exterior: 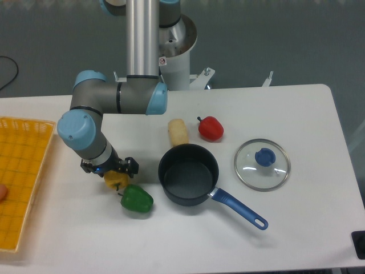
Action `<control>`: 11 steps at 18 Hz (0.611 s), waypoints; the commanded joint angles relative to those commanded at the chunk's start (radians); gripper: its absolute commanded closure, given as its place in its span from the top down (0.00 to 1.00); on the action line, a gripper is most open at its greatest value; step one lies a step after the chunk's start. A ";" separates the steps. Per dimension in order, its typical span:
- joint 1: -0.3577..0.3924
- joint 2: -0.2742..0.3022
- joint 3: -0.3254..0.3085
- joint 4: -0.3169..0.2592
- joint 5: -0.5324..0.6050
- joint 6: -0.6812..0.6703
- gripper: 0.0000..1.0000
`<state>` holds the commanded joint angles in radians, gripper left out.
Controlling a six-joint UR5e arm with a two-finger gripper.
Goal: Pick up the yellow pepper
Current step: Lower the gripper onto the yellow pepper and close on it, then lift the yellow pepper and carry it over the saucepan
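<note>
The yellow pepper (116, 180) is small and glossy and sits on the white table at the left-centre, touching the green pepper (137, 198) at its lower right. My gripper (110, 169) points straight down directly over the yellow pepper and hides its top. The dark fingers (132, 166) stick out on both sides of the pepper. The fingertips are hidden under the wrist, so whether they press on the pepper cannot be told.
A dark pan with a blue handle (189, 174) stands right of the peppers. A pale cream cylinder (178, 132) and a red pepper (210, 128) lie behind it. A glass lid (262, 164) lies at the right. A yellow basket (23, 182) is at the left edge.
</note>
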<state>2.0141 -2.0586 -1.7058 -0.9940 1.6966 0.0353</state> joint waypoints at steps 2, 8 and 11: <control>-0.005 -0.002 0.000 -0.002 0.002 0.005 0.66; -0.003 0.009 0.015 -0.008 0.002 0.037 0.57; 0.017 0.041 0.024 -0.015 0.002 0.106 0.57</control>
<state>2.0309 -2.0173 -1.6813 -1.0093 1.6981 0.1409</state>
